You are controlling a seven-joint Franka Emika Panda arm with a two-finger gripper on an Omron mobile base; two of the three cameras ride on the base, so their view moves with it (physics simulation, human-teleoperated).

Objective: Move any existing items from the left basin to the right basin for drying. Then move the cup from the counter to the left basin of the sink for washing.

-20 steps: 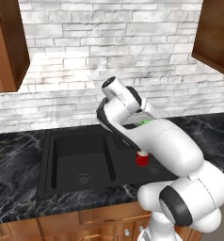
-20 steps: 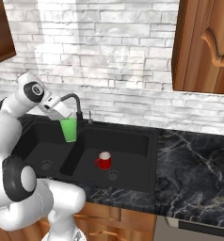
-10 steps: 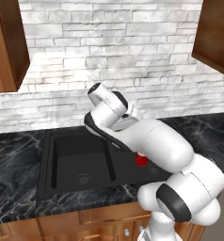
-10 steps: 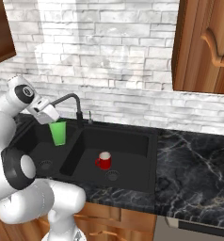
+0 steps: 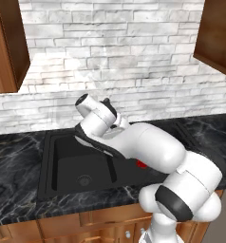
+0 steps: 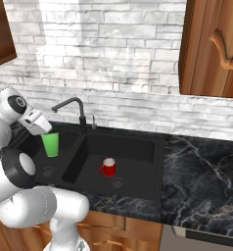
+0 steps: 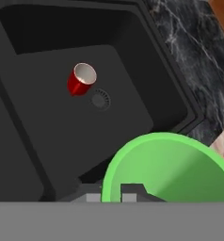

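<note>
My gripper is shut on the rim of the green cup, which hangs upright over the left basin of the black sink. In the hand view the cup's green rim fills the lower right, with a dark fingertip inside it. The red cup stands in the right basin near its drain; the hand view shows it as the red cup with its white inside. In the left base view my arm hides the gripper, and a sliver of the red cup shows behind it.
The slim black faucet curves up behind the ridge between the basins, just right of the held cup. The left basin's drain lies bare. Black marble counter extends to the right, under wooden cabinets.
The arm has swung left and lowered, carrying the green cup from beside the faucet to over the left basin. The red cup has not moved.
</note>
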